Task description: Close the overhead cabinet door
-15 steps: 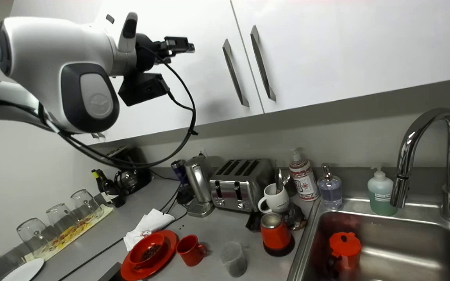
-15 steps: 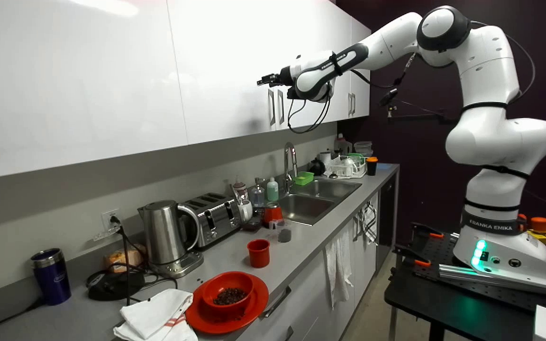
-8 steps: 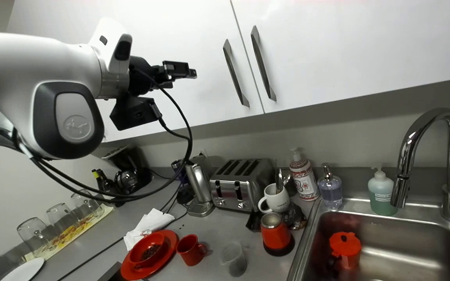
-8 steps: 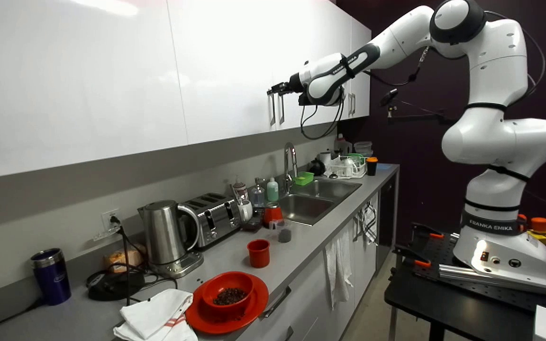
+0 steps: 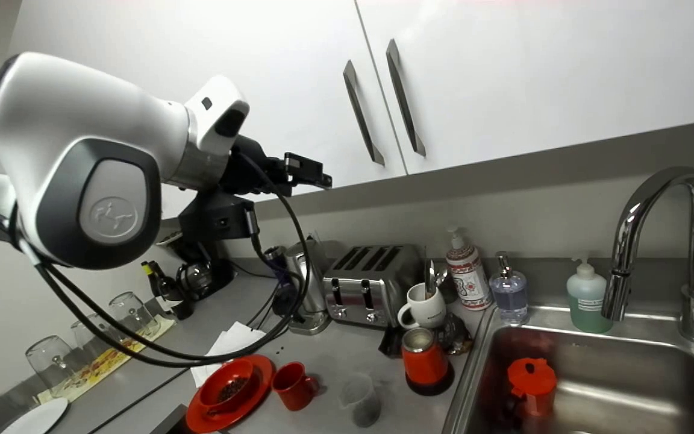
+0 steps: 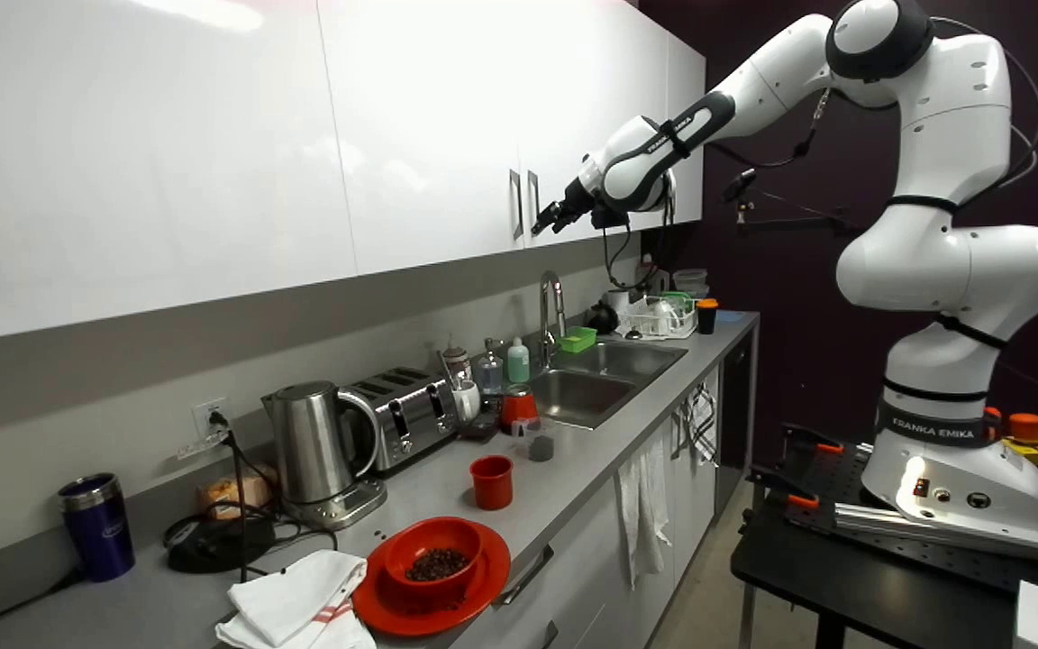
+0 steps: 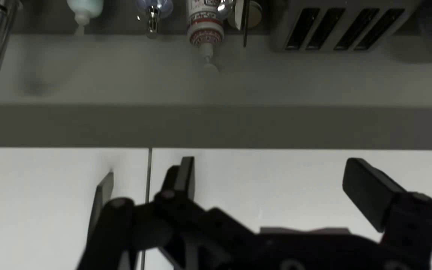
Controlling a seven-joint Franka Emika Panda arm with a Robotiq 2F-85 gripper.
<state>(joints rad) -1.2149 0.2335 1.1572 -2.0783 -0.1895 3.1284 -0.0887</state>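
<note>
The overhead cabinet door is a glossy white panel with a slim metal handle near its edge. It lies flush with the matching white door, with a thin seam between them. In an exterior view the door also looks flat in line. My gripper is in front of its lower part, pointing slightly down; it also shows in an exterior view. In the wrist view, upside down, my gripper is open and empty before the door; the door's handle is hidden. I see no contact.
Below the cabinets the counter holds a toaster, a kettle, a red bowl and a red mug. A tall faucet stands by the sink. Arm cables hang under the wrist.
My gripper has moved down from mid-door height to the door's lower edge and tilted downward. It also shifted right in both exterior views. The doors look unchanged.
</note>
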